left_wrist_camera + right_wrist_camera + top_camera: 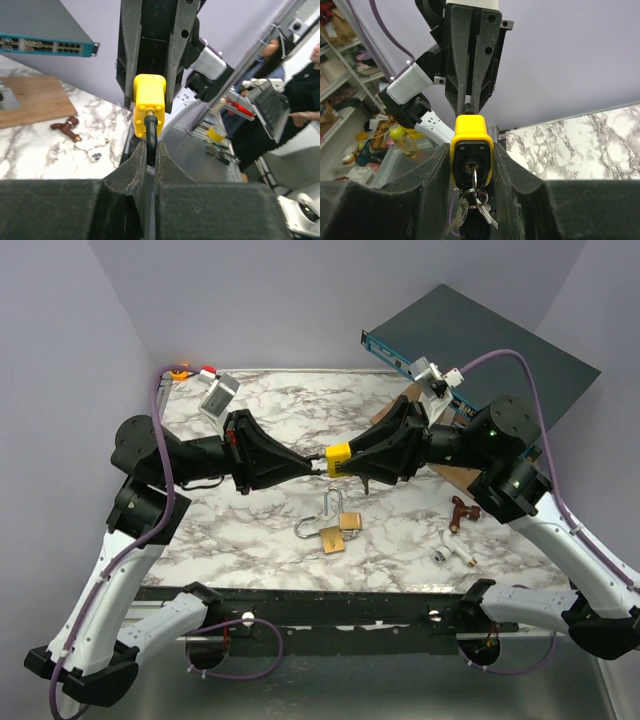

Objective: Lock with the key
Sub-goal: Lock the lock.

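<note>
While aloft, left pincer (pixel 318 468) opposite right pincer (pixel 345 460)

From above we look down on the yellow padlock (pixel 338 458); both wrist views face it closely from opposite sides.

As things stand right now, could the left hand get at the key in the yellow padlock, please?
Probably not. The left hand is shut on the shackle, and the key sits in the opposite face of the yellow padlock, flanked by the fingers of the right hand.
</note>
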`<move>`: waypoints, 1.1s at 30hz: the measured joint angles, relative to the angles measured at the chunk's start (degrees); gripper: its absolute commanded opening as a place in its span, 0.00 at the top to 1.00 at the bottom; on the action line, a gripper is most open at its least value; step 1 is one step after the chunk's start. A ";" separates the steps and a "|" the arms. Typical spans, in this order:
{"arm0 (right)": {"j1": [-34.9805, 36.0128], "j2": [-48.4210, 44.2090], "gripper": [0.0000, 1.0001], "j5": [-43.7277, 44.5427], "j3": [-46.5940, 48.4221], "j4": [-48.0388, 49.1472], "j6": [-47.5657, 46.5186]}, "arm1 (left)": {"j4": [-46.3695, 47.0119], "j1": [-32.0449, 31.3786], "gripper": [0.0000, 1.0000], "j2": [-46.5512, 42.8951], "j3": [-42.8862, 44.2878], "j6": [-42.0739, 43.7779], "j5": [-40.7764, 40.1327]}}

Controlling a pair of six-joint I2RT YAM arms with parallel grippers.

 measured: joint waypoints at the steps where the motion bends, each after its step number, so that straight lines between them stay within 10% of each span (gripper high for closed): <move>1: 0.11 0.20 0.99 0.11 0.02 0.39 0.52 | -1.75 -0.35 1.00 -0.17 0.61 1.16 -1.18; 33: 8.72 1.44 0.99 18.21 1.86 3.52 -2.62 | -10.23 -8.07 1.00 -2.89 2.80 9.01 -21.88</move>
